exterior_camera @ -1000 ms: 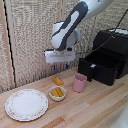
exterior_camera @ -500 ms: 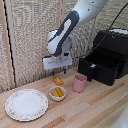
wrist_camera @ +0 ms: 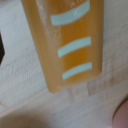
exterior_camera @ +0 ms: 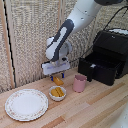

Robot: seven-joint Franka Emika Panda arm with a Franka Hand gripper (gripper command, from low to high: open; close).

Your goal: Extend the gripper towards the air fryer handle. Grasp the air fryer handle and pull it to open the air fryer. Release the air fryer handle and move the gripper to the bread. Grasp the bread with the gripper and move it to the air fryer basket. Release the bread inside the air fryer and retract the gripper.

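Wooden table (exterior_camera: 95,107) fills the lower half of the exterior view, a woven reed screen (exterior_camera: 30,40) behind it. White arm (exterior_camera: 75,25) sweeps down from the top right to mid-frame. Air fryer (exterior_camera: 112,47), black and boxy, sits at the right edge; its basket (exterior_camera: 97,70) is pulled out toward the frame's centre, open top visible, the handle (exterior_camera: 80,67) jutting from its front face at the left end of the drawer. Large patterned plate (exterior_camera: 26,104) lies at lower left. Pink cup (exterior_camera: 79,83) stands just left of the drawer, below the handle. Small white bowl (exterior_camera: 57,93) sits between plate and cup, holding a pair of golden sticks (exterior_camera: 57,91). Gripper (exterior_camera: 58,75) hangs at centre frame above the bowl, fingers pointing down and open over the bread (exterior_camera: 58,80), a golden-orange oblong lying on the table, just above and behind the bowl, well left of the basket. Wrist view: bread (wrist_camera: 67,42) fills most of the frame, blurred, orange with three pale stripes across it, wood grain underneath; fingers not discernible there.
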